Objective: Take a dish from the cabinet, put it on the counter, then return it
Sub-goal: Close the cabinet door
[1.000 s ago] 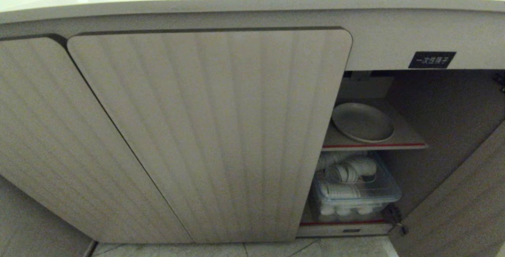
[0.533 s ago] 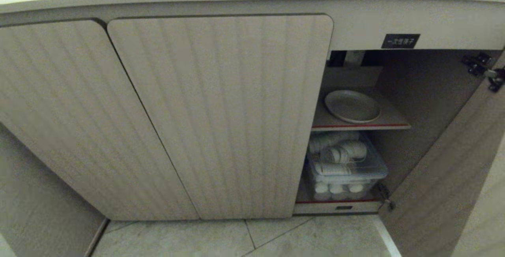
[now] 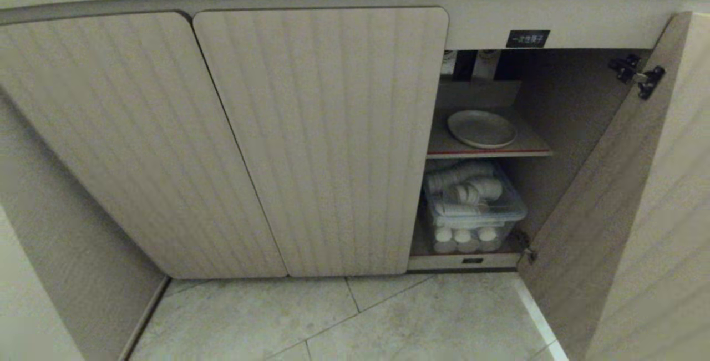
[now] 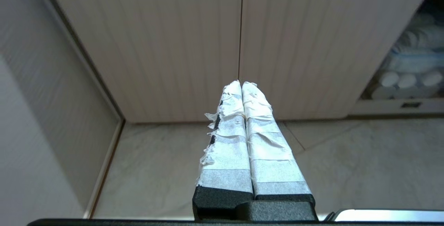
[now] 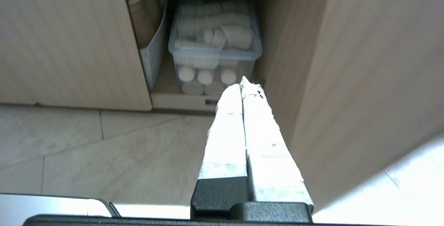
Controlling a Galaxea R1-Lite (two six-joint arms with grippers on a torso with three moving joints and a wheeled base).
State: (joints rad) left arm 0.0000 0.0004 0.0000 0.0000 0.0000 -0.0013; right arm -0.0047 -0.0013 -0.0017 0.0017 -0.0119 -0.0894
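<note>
A: Dish count in cabinet (image 3: 333,128)?
B: One dish (image 3: 481,128), on the red-edged shelf (image 3: 532,147). One clear bin (image 3: 477,211) below it.
A: Tools?
B: Two. Left tool (image 4: 241,83) and right tool (image 5: 244,83) both pressed together, empty, outside cabinet.

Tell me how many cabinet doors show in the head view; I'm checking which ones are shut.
3: two ribbed doors shut side by side at left and middle; one open door swung out at right. More may lie outside the view.
</note>
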